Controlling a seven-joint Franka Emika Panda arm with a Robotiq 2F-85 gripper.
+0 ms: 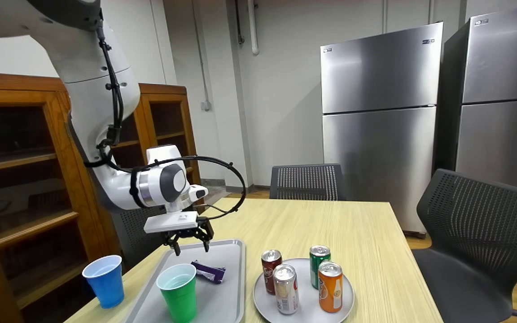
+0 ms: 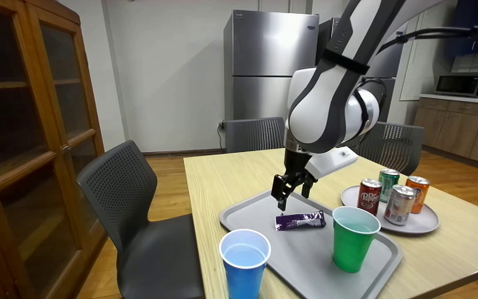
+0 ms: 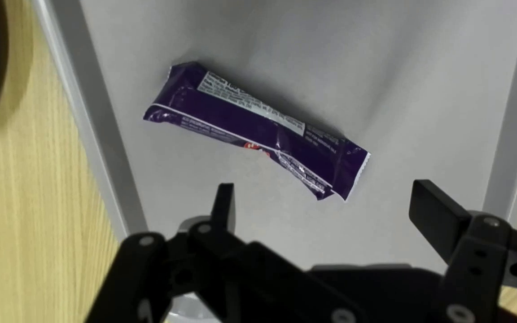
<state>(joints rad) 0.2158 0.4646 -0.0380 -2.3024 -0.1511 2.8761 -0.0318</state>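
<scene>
Hovering above the gray tray, fingers spread wide and empty, apart from the purple wrapped bar.

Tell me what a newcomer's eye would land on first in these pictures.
Probably the white robot arm, its open claw hanging over a gray tray that holds a purple packet and a green cup. Next, likely, the four soda cans on a plate beside the tray. The blue cup on the table outside the tray may catch the eye too.
</scene>
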